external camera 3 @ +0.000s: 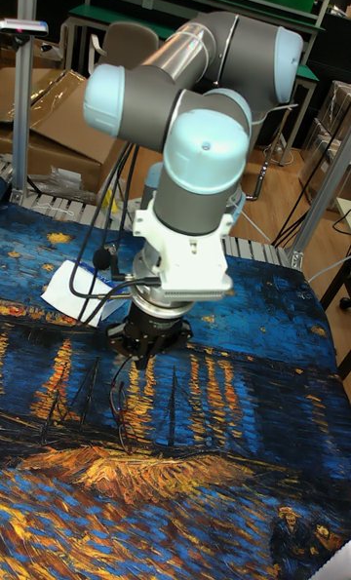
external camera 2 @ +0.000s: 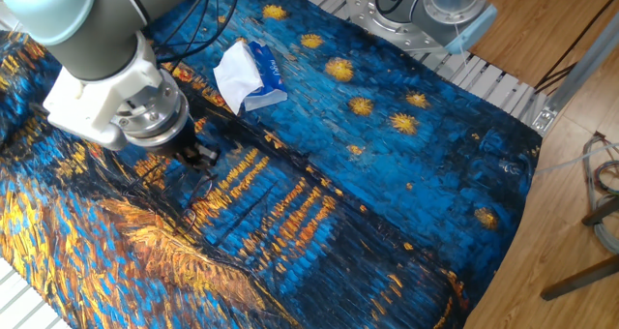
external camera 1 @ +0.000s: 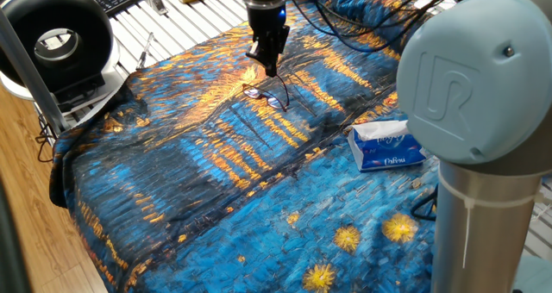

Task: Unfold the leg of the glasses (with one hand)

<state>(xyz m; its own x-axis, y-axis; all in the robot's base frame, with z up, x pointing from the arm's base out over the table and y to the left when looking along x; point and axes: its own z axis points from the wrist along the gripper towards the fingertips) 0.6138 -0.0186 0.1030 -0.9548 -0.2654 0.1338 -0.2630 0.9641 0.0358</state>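
Your tool (external camera 1: 267, 66) hangs just above the glasses (external camera 1: 266, 95), which lie on the patterned cloth over the table (external camera 1: 172, 30). Its fingers look pinched narrow, gripping nothing that you can see. Whether the leg is swung out is too small to tell, so treat the unfolding as unconfirmed.

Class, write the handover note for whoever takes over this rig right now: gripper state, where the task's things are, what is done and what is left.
Gripper: the black two-fingered gripper hangs just above the cloth, fingers pointing down; it is shut.
Things: the small dark wire-frame glasses lie on the blue and orange painted cloth, directly below the fingertips. The blue and white tissue pack sits apart, nearer the arm's base.
Done: the gripper is positioned over the glasses.
Left: it is too small to tell whether the leg is already gripped or opened; probably the unfolding is unfinished, so check the leg first.
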